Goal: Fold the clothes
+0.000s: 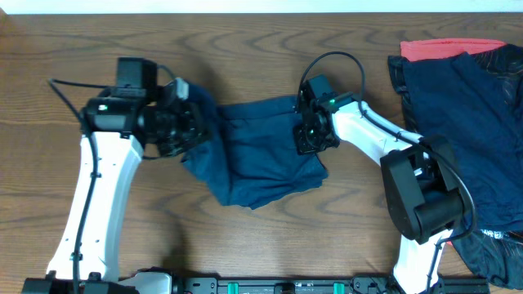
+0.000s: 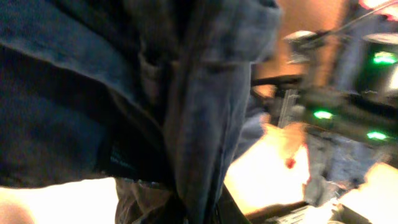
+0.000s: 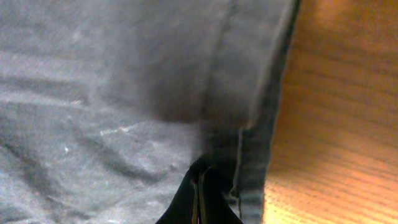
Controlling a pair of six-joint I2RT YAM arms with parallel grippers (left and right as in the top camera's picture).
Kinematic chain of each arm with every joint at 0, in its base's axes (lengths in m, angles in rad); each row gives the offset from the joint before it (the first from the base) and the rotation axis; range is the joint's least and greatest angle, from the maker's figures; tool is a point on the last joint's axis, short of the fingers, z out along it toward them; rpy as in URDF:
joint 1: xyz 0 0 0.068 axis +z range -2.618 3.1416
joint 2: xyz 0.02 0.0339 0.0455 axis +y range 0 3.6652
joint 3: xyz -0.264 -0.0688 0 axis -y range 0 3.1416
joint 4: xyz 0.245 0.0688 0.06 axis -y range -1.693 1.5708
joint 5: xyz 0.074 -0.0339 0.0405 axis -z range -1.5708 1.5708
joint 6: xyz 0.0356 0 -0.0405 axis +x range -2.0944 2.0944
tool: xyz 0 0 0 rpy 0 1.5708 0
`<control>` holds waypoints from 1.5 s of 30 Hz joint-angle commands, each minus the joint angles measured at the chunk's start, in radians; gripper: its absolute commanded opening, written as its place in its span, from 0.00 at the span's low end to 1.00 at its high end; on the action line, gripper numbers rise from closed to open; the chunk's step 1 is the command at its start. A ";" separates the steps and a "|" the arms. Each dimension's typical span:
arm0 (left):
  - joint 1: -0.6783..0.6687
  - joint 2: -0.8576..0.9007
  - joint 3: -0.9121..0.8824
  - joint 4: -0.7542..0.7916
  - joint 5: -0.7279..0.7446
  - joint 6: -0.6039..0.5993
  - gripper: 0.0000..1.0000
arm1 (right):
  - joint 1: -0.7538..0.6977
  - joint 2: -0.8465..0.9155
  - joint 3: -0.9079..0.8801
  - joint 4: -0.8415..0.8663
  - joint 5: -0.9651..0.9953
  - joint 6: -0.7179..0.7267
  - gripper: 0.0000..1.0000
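Note:
The navy shorts [image 1: 261, 159] lie rumpled at the table's middle. My left gripper [image 1: 189, 122] is shut on their left edge and holds it lifted. In the left wrist view the navy cloth [image 2: 211, 106] hangs right in front of the camera and hides the fingers. My right gripper [image 1: 309, 137] is at the shorts' right edge. In the right wrist view its fingers [image 3: 200, 186] are pressed together on the cloth [image 3: 112, 93] beside the hem [image 3: 255, 168]. Other clothes are piled at the right: a navy one [image 1: 462, 106], a red one [image 1: 445, 49] and a black one [image 1: 498, 249].
The brown wooden table [image 1: 49, 188] shows bare wood left of and in front of the shorts. The pile at the right reaches the table's right edge. The right arm's base [image 1: 362, 285] stands at the table's front edge.

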State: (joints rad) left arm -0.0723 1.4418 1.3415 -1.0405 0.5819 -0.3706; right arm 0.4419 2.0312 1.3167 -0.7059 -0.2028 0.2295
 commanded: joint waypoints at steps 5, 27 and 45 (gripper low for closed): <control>-0.172 0.001 0.030 0.117 0.079 -0.169 0.06 | 0.063 0.049 -0.060 -0.020 0.027 -0.004 0.01; -0.396 0.229 0.027 0.329 -0.154 -0.436 0.06 | 0.063 0.049 -0.060 -0.046 0.031 0.002 0.01; -0.425 0.246 0.026 0.397 -0.105 -0.435 0.50 | 0.035 0.024 -0.019 -0.143 0.128 0.105 0.01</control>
State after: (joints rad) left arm -0.4950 1.6958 1.3415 -0.6472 0.4599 -0.8368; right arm 0.4820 2.0258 1.3212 -0.7979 -0.1772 0.2638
